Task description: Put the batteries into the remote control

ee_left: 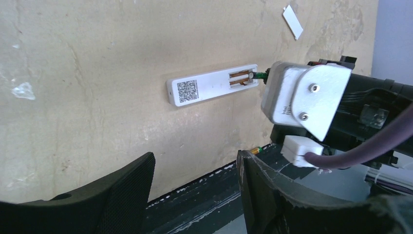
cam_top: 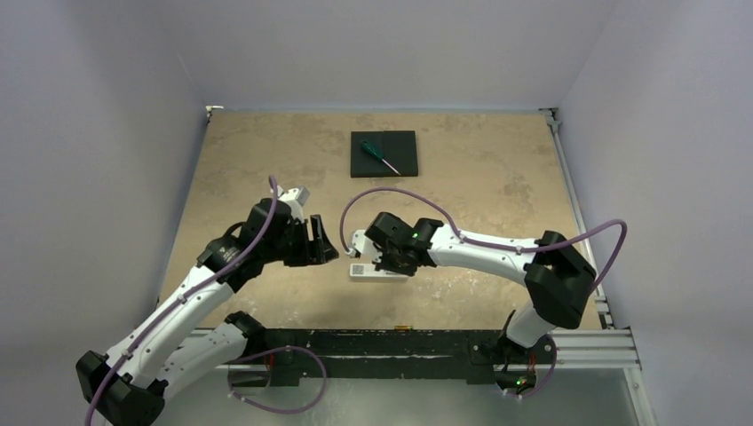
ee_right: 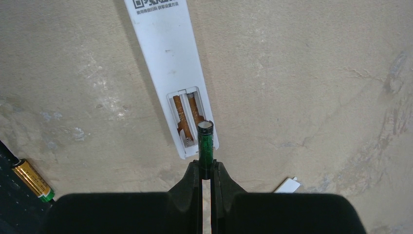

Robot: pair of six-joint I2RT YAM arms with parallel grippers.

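The white remote control (ee_right: 168,58) lies face down on the table, its battery compartment (ee_right: 190,117) open and both slots empty. My right gripper (ee_right: 205,170) is shut on a green-and-dark battery (ee_right: 205,144), holding it just over the compartment's right slot at the remote's end. A second, goldish battery (ee_right: 33,180) lies loose by the black front strip. My left gripper (ee_left: 195,195) is open and empty, left of the remote (ee_left: 209,85). From above, the remote (cam_top: 366,270) lies partly under the right gripper (cam_top: 388,264).
The small white cover strip (ee_right: 288,185) lies on the table near my right gripper, also in the left wrist view (ee_left: 292,21). A black square pad (cam_top: 384,153) with a green-handled screwdriver (cam_top: 380,157) sits at the back. The black rail (cam_top: 355,342) runs along the front edge.
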